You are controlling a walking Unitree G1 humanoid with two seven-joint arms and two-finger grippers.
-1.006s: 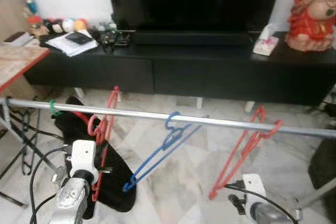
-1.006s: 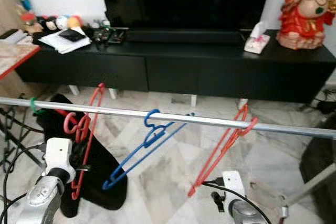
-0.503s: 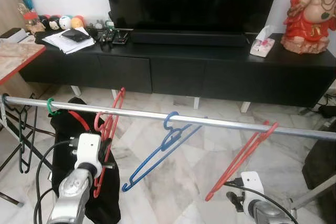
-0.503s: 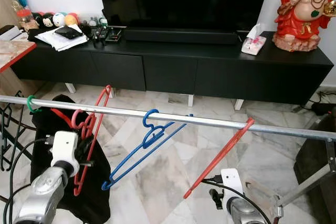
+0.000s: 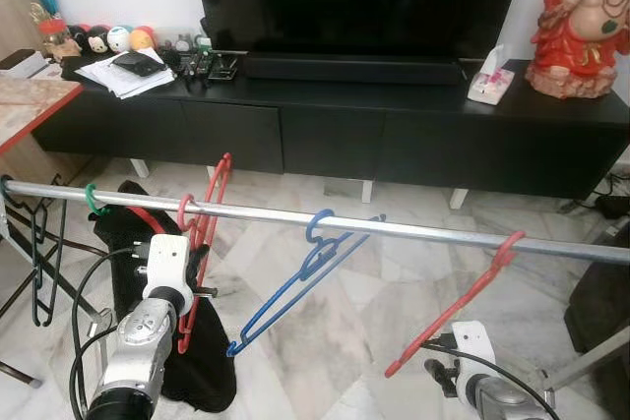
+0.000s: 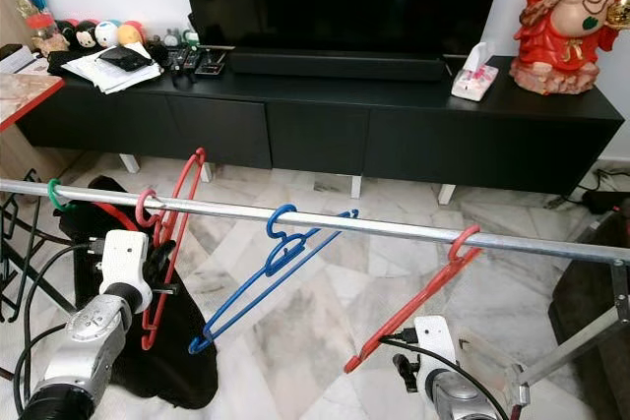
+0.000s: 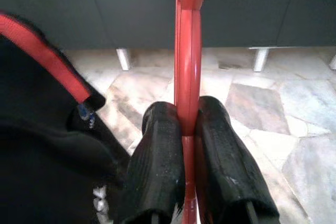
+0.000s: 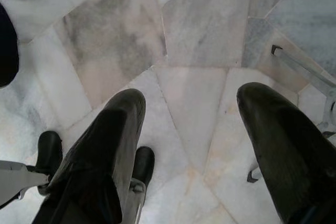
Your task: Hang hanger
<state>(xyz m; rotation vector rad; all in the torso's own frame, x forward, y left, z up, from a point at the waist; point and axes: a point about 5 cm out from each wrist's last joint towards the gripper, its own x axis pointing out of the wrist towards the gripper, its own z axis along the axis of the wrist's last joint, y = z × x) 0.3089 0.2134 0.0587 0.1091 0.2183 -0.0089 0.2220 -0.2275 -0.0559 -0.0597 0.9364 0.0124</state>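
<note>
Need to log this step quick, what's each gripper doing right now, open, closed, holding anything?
Left gripper: shut on the red hanger that hooks over the rail.
Right gripper: open, holding nothing, low over the marble floor.

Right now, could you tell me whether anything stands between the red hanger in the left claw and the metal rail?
Nothing visible does. The left claw is shut on the red hanger, whose hook already sits over the metal rail, between the green clip and the blue hanger. The right claw hangs open above the floor.
</note>
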